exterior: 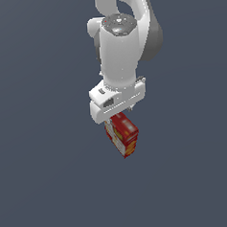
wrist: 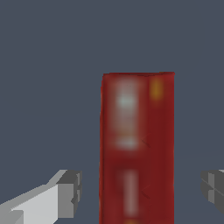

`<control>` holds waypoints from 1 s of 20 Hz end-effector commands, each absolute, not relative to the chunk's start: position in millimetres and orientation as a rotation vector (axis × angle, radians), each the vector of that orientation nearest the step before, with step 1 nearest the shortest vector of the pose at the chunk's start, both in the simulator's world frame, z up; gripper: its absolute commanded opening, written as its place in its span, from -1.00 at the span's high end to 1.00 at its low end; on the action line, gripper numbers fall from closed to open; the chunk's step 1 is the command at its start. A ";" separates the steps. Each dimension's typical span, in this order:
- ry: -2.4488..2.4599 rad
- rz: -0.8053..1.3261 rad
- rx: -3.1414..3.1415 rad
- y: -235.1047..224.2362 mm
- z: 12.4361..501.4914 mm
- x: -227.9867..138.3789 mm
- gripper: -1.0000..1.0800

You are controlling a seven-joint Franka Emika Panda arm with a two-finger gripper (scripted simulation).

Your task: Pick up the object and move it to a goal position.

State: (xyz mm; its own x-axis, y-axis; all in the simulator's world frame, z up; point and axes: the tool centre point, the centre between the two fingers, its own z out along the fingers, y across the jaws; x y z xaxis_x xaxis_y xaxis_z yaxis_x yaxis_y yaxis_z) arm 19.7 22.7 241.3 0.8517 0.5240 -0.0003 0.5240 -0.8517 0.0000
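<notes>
The red box (exterior: 122,134) sits directly under the hand (exterior: 116,116), and in the exterior view you see it a little turned, with its pale label panels facing the exterior view's left and its cracker pictures on the narrow end facing the front right. From this view I cannot tell for sure whether it rests on the grey worktop (exterior: 44,187) or is already a little above it, because no clear shadow shows. In the wrist view the box (wrist: 138,148) stands in the middle between the two fingers (wrist: 70,194), and on both sides there is an open gap between finger and cardboard. So the hand is spread apart and touches nothing; the box is between the fingers but not gripped. I judge the task is at an early stage: the lining up looks done, while the rest of the way down, the closing, the lift and the carrying to the goal are left. No goal marker is visible in these pictures, so you cannot read how far the box must travel.
</notes>
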 end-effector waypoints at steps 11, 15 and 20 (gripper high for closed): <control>0.862 0.000 3.021 23.0 195.7 19.1 -0.92; 0.863 0.000 3.021 23.2 192.1 20.3 -0.92; 0.863 0.000 3.021 23.2 192.1 20.3 1.00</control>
